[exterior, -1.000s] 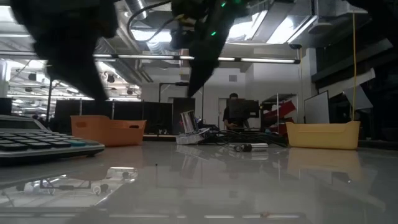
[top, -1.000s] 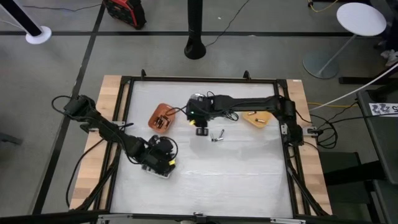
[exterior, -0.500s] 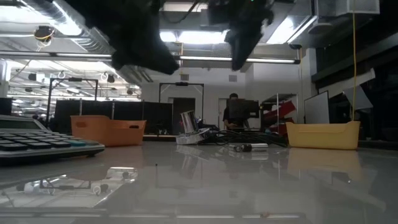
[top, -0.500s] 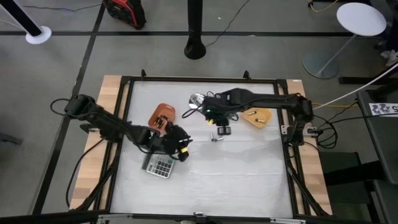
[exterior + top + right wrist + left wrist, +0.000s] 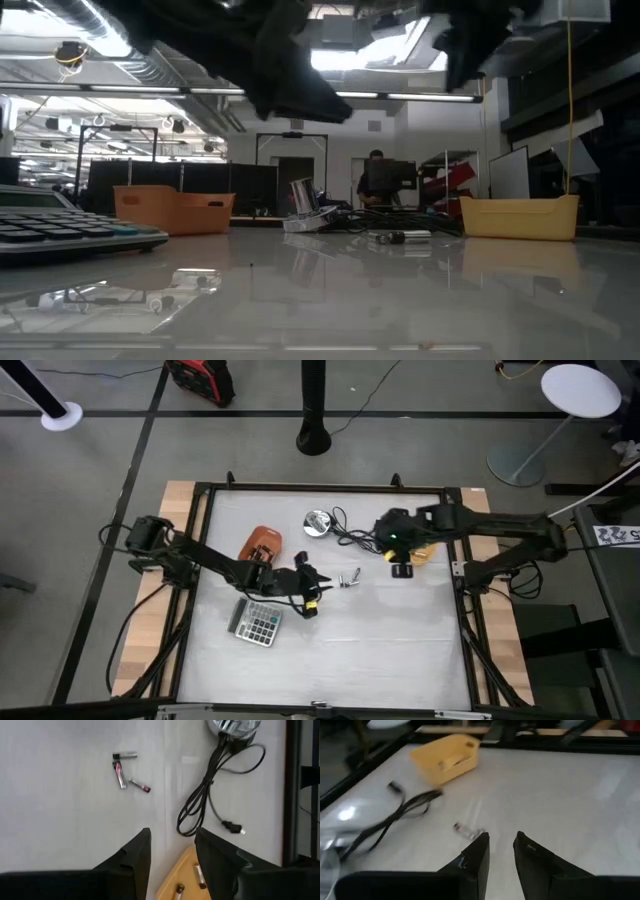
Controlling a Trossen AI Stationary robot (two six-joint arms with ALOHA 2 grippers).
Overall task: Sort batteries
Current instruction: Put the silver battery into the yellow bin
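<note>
Three loose batteries (image 5: pixel 348 578) lie flat on the white table, also seen as batteries (image 5: pixel 122 770) and batteries (image 5: pixel 467 831). More cells lie in the orange bin (image 5: pixel 262 548) and in the yellow bin (image 5: pixel 187 880). My left gripper (image 5: pixel 308 588) hovers open and empty between the calculator and the loose batteries, with its fingers pointing at them (image 5: pixel 501 845). My right gripper (image 5: pixel 400 565) hovers open and empty beside the yellow bin (image 5: pixel 418 548), looking down on the table (image 5: pixel 172 840).
A calculator (image 5: pixel 258 624) lies near the table's left side. A round silver disc (image 5: pixel 318 522) and a black cable with plug (image 5: pixel 355 538) lie toward the far edge. In the low view the orange bin (image 5: pixel 175 210) and yellow bin (image 5: pixel 518 217) stand far back.
My left gripper has swung from above the calculator toward the table's right and far side, stopping close to the loose batteries. My right gripper has travelled from beside the orange bin toward the table's right, over the loose batteries, to the yellow bin. The batteries stayed put.
</note>
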